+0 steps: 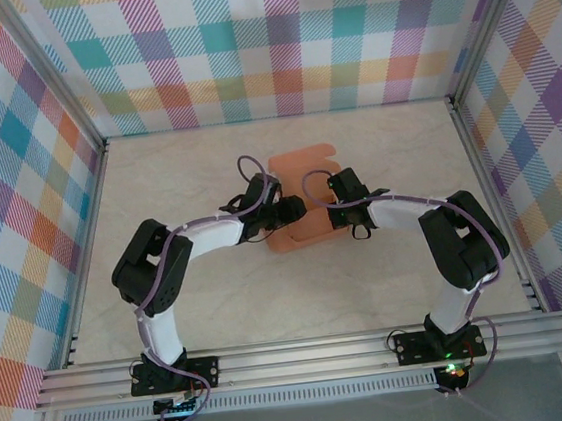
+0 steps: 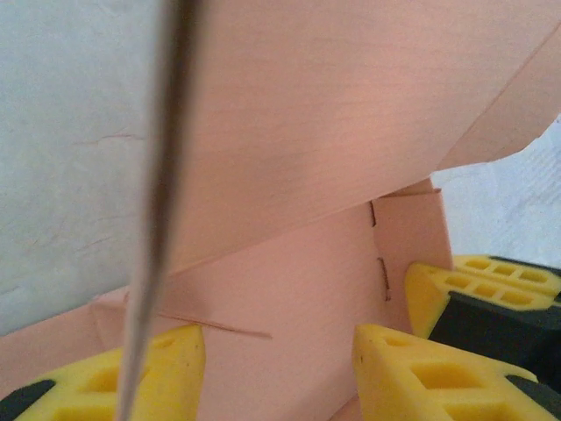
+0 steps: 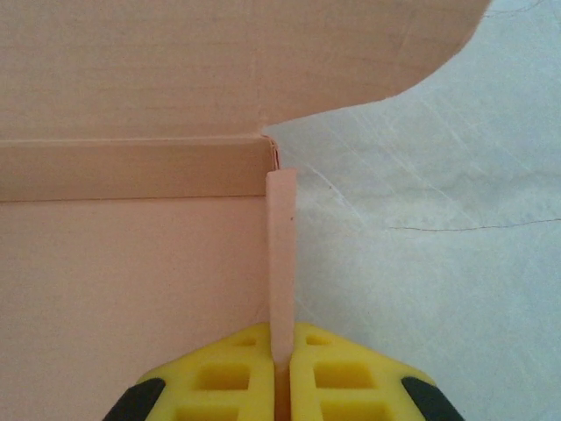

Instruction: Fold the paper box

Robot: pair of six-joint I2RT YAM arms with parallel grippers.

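Note:
The salmon-orange paper box (image 1: 302,168) lies partly folded at the middle of the table, its rounded flap pointing away from the arms. My left gripper (image 1: 296,209) reaches over its left side. In the left wrist view it (image 2: 276,368) is open, its yellow fingers (image 2: 114,377) spread wide across a card panel (image 2: 289,289) with a cut slit. My right gripper (image 1: 337,211) is at the box's right side. In the right wrist view it (image 3: 281,351) is shut on an upright side wall (image 3: 280,254) of the box, seen edge-on, next to a raised back wall (image 3: 131,167).
Plaid-patterned walls (image 1: 243,43) close in the pale tabletop (image 1: 176,171) on three sides, and an aluminium rail (image 1: 306,354) runs along the near edge. A blurred grey strip (image 2: 162,175) crosses the left wrist view. The right gripper's yellow fingers (image 2: 491,281) appear there too.

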